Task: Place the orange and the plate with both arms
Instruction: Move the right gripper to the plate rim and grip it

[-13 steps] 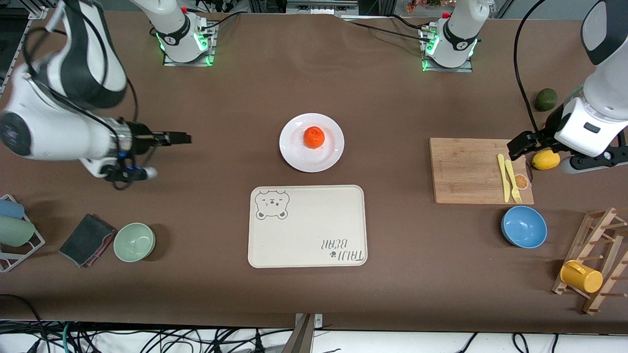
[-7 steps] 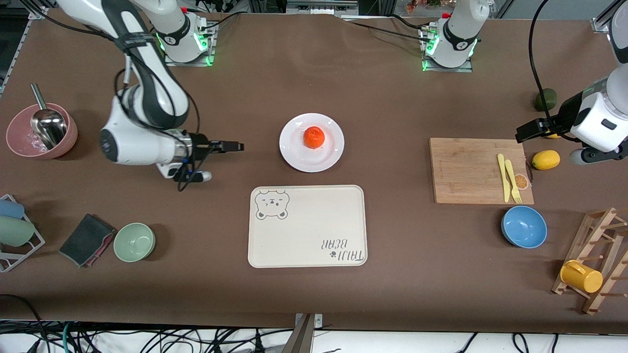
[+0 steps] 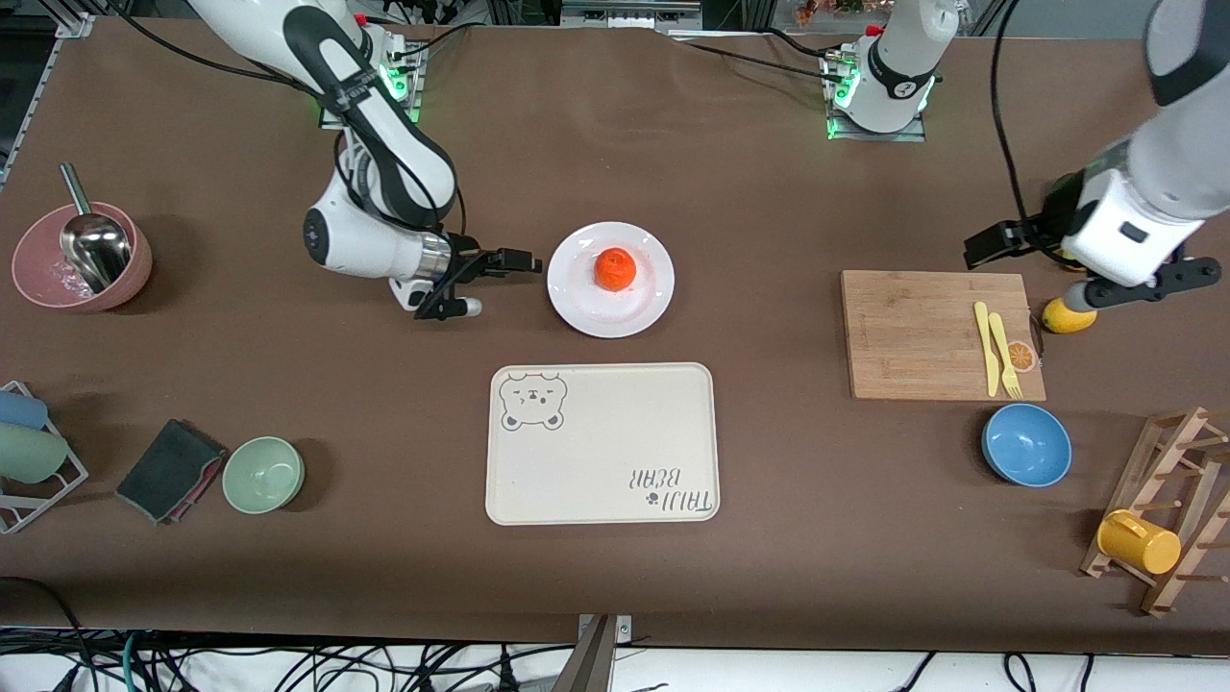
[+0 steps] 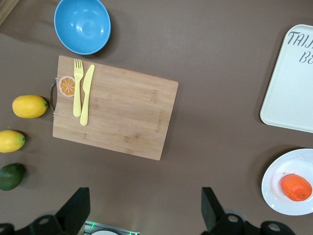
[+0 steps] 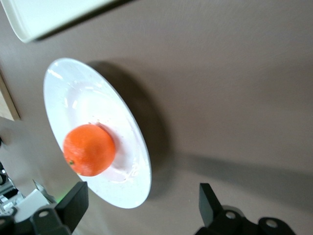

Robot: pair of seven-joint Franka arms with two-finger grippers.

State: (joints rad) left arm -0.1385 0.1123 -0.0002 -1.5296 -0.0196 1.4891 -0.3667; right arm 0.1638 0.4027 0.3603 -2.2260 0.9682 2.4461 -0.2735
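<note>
The orange [image 3: 615,268] sits on the white plate [image 3: 588,312] near the table's middle. My right gripper [image 3: 522,260] is open, low beside the plate's rim on the side toward the right arm's end. In the right wrist view the orange [image 5: 89,150] and plate [image 5: 73,93] lie just ahead of the gripper [image 5: 142,205], with the plate's rim between the spread fingers. My left gripper [image 3: 988,245] is open and empty, up over the table by the cutting board's farther corner. The left wrist view shows its gripper [image 4: 145,208], the plate [image 4: 276,196] and the orange [image 4: 296,187] well away.
A cream bear tray [image 3: 602,444] lies nearer the camera than the plate. A cutting board [image 3: 913,332] with a yellow knife and fork, a lemon [image 3: 1065,317] and a blue bowl [image 3: 1026,444] are toward the left arm's end. A green bowl [image 3: 263,474] and a pink bowl [image 3: 82,259] are toward the right arm's end.
My right arm swung in from its end of the table until its gripper reached the plate's rim. My left gripper shifted toward the table's middle. The orange and plate have not moved.
</note>
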